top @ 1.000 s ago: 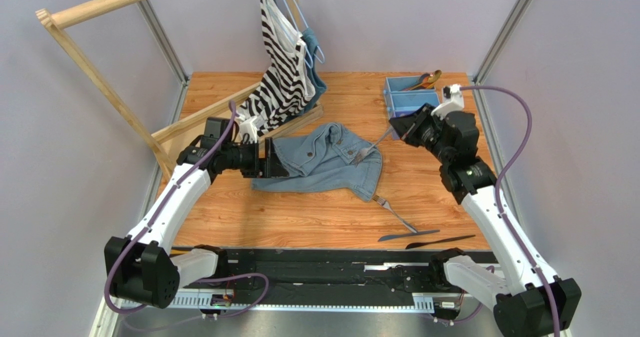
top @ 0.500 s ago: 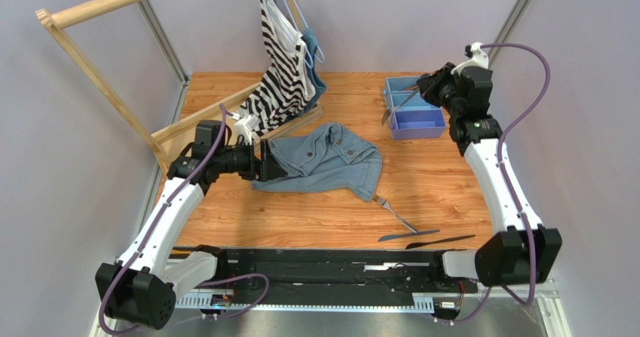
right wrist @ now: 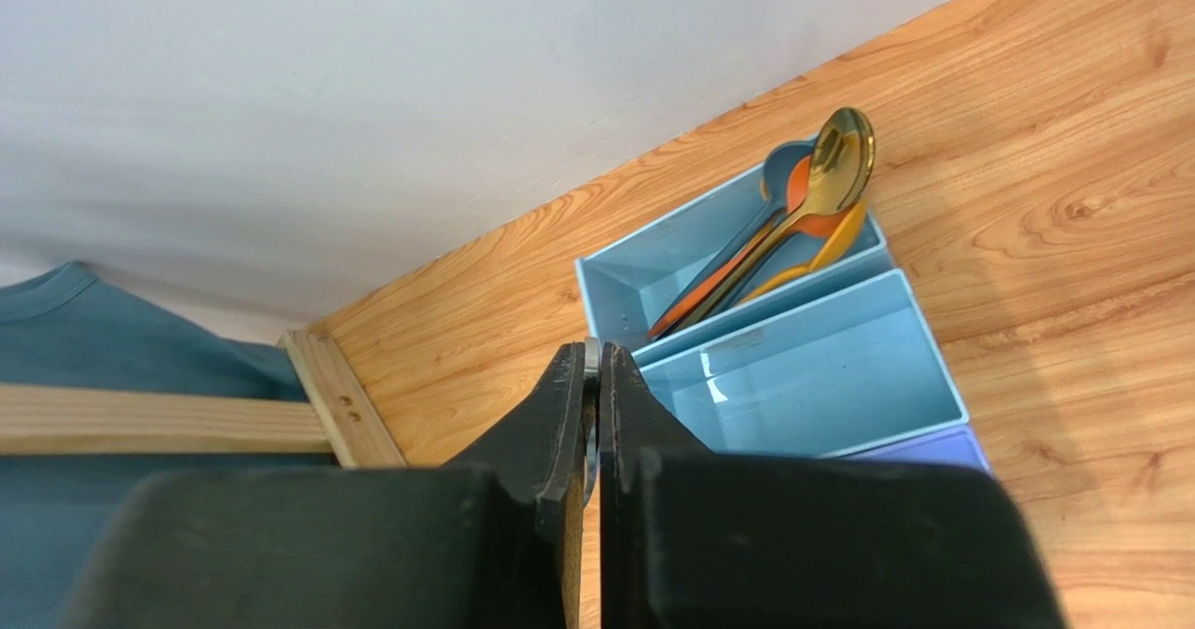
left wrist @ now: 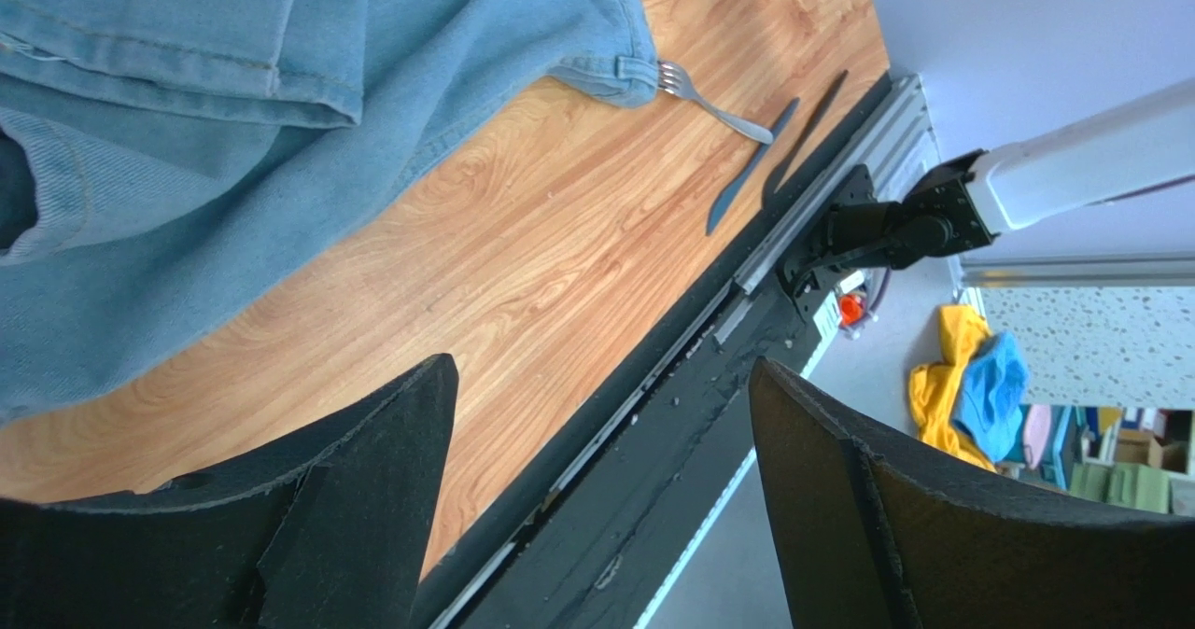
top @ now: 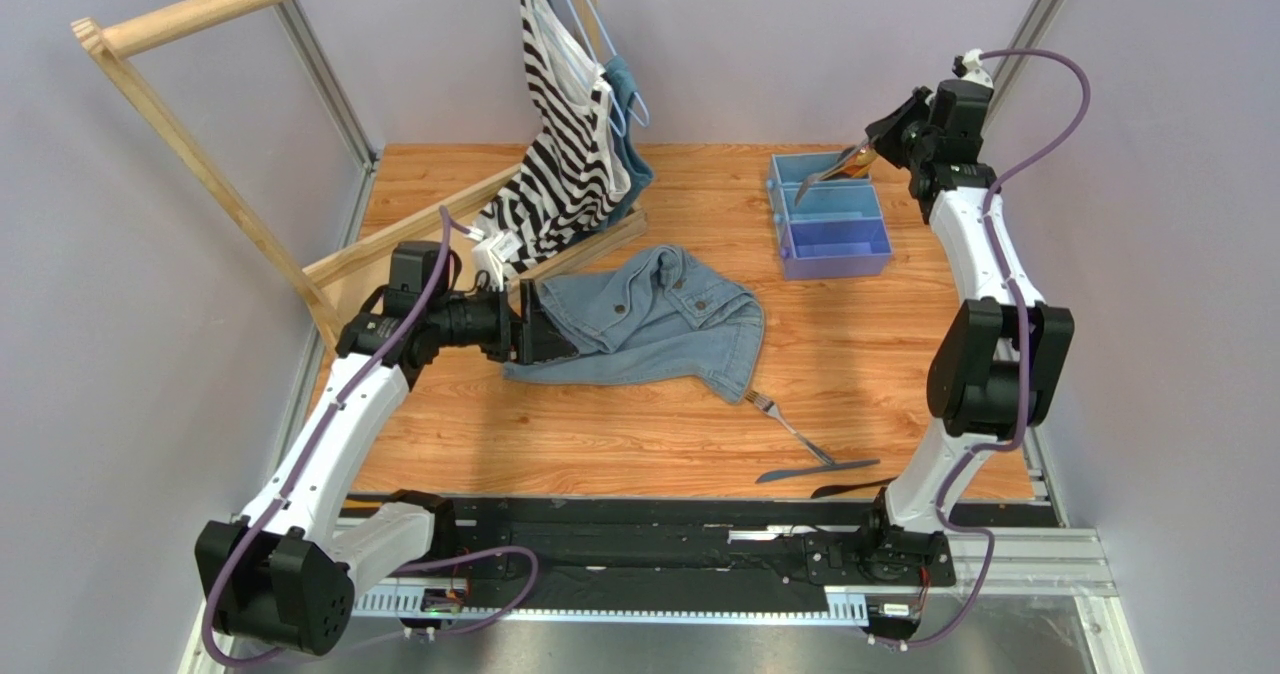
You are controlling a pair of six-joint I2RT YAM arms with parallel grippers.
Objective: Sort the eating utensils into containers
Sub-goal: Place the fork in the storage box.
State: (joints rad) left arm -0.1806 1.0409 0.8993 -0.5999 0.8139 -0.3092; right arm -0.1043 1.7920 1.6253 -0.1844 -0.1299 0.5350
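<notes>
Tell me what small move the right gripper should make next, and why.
Probably lower the right gripper a little toward the middle compartment of the light blue tray, then open it. It is shut on a silver fork held over the tray. The spoons lie in the far compartment, and the middle one looks empty.

Lilac-grey walls [top: 781, 44], wooden tabletop [top: 631, 434], wooden clothes rack [top: 196, 161], aluminium corner posts [top: 308, 44]

Robot lab cell, grey panels [top: 90, 404] (aluminium-framed)
</notes>
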